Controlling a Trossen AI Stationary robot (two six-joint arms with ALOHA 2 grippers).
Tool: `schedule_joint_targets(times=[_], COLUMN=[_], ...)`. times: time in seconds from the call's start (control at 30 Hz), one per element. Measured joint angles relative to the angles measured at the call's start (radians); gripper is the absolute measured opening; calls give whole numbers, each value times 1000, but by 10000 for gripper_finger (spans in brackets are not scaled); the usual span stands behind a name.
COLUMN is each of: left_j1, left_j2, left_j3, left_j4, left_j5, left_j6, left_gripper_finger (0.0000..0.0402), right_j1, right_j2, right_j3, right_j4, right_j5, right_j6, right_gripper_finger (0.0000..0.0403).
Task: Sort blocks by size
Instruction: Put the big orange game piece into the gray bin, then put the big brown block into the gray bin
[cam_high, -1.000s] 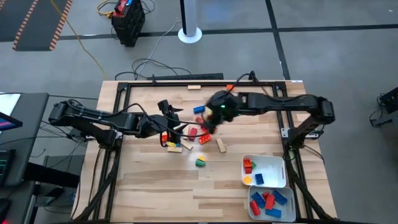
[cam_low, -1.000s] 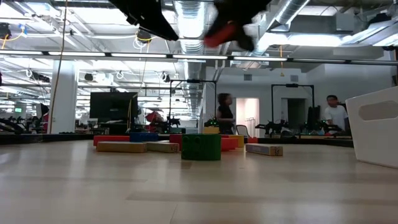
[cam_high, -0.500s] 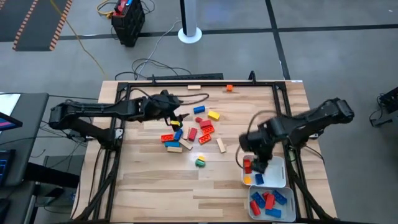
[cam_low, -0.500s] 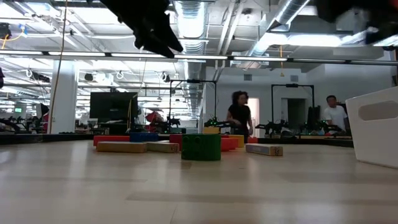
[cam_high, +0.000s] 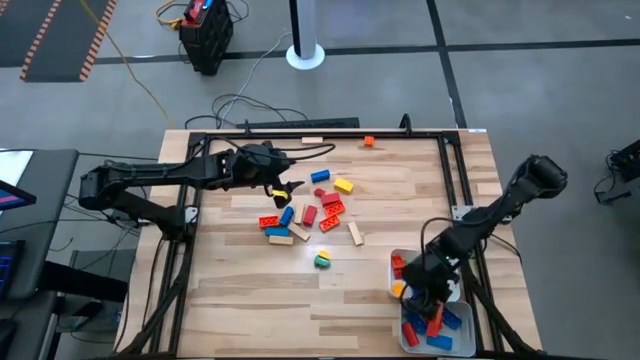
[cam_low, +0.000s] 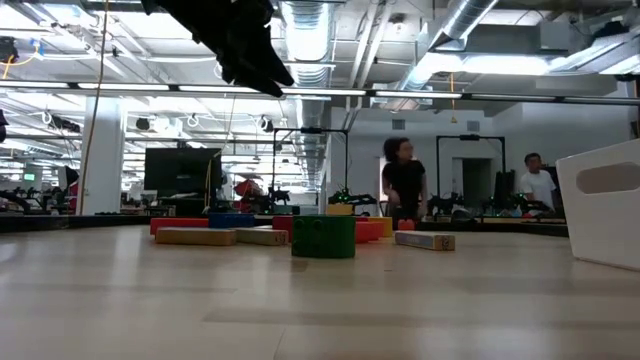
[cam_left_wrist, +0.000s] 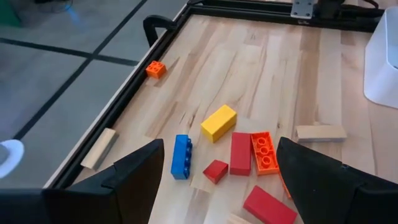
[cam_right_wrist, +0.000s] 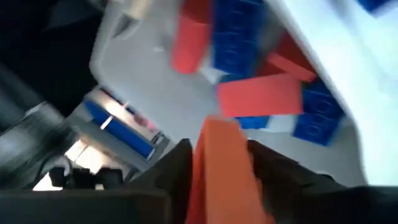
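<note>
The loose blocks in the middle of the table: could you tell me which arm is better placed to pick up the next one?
Left. Its open left gripper hovers beside the loose blocks; the right gripper holds an orange block over the trays.

A robotics lab in a large open industrial hall. A wooden work table (cam_high: 240, 290) stands on a grey concrete floor (cam_high: 520, 90) with dark seams, and cables (cam_high: 240, 100) trail across it to a black box (cam_high: 205, 35). The view from table height shows an exposed ceiling with silver ducts (cam_low: 310, 25), pipes and strip lights, white columns (cam_low: 103, 150), a dark monitor (cam_low: 180, 170), and two people (cam_low: 403, 185) standing far back among other equipment rigs (cam_low: 470, 175).
</note>
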Motion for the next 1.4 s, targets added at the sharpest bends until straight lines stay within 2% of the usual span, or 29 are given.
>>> schedule_joint_targets(times=[0.13, 0.27, 0.4, 0.6, 0.67, 0.77, 0.87, 1.0, 1.17, 1.3, 1.4], left_j1=[0, 0, 0, 0, 0, 0, 0, 0, -1, 0, 0], left_j2=[0, 0, 0, 0, 0, 0, 0, 0, 0, -3, -29], left_j3=[0, 0, 0, 0, 0, 0, 0, 0, 0, 0, -1], left_j4=[-1, -17, -33, -36, -37, -38, -43, -62, -108, -171, -221], left_j5=[4, 4, 30, 119, 154, 179, 180, 179, 159, 79, 18], left_j6=[19, 28, 14, -37, -70, -129, -164, -187, -213, -280, -310], left_gripper_finger=[299, 299, 299, 299, 299, 299, 299, 299, 299, 299, 299], right_j1=[18, 8, -26, -138, -191, -268, -350, -462, -585, -647, -664], right_j2=[0, -2, -24, -106, -127, -120, -81, -6, 109, 220, 300], right_j3=[-10, -9, -9, -9, 5, 81, 193, 343, 440, 443, 443], right_j4=[3, 27, 15, -17, -78, -274, -480, -636, -594, -470, -391], right_j5=[-5, -26, -37, 29, 67, 153, 258, 448, 590, 611, 612], right_j6=[36, 44, 21, 1, -32, -165, -319, -491, -680, -743, -733], right_gripper_finger=[225, 242, 242, 233, 228, 218, 205, 189, 186, 196, 209])
